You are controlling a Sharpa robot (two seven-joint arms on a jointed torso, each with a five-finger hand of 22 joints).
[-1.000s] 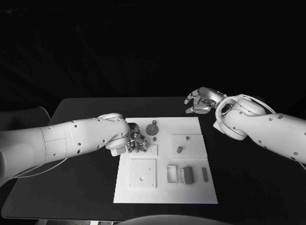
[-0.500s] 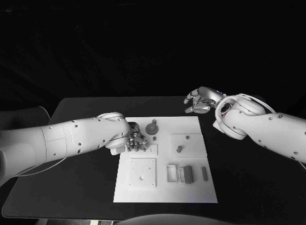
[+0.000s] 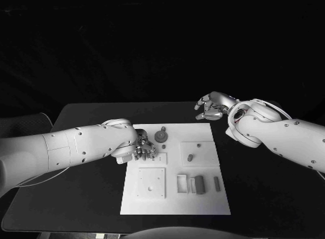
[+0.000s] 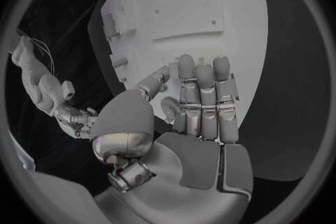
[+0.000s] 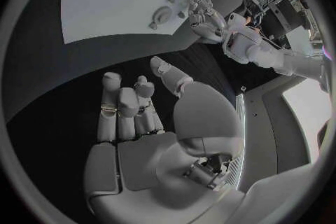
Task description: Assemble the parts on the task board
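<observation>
The white rectangular task board (image 3: 175,169) lies flat in the middle of the black table (image 3: 76,199). The silver left hand (image 3: 141,149) rests fingers-down on the board's left edge, just beside a round grey disc-shaped part (image 3: 161,135) and a raised white square block (image 3: 153,158) at its fingertips. Whether a part is pinched beneath those fingers cannot be told from the head view.

The left wrist view shows the left hand (image 4: 192,106) with fingers held side by side and curled down toward the board (image 4: 231,39), the thumb close alongside; no part is visible between them (the contact zone is hidden by the fingers themselves).

The silver right hand (image 3: 214,107) hovers beyond the board's far right corner, over bare table, well apart from the parts. The right wrist view shows the right hand (image 5: 140,117) empty, fingers loosely bent and apart.

Compared with the earlier head pictures, both hands and all parts hold the same positions.
</observation>
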